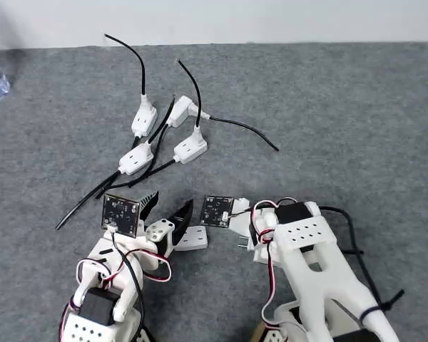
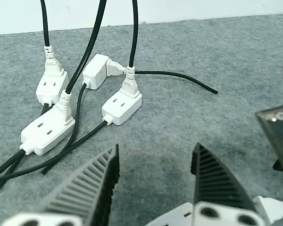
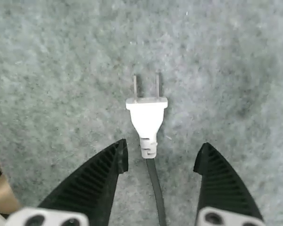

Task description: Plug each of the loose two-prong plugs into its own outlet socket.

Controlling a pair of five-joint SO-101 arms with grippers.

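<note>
A: Socket [image 1: 192, 239] with no plug is lying on the carpet [image 1: 342, 107] in the high view, just beside the left gripper [image 1: 167, 208], which is standing open and empty.

B: And the left wrist view?

A: It is looking past those spread jaws at four outlets [image 2: 122, 104] farther off (each seems to be carrying a plug).

B: The right wrist view?

A: The loose plug [image 3: 146, 113] is lying between the open fingers of the right gripper [image 3: 163, 147], not held. Its long axis is pointing straight away, prongs leading. I am judging the right arm nearer.
</note>
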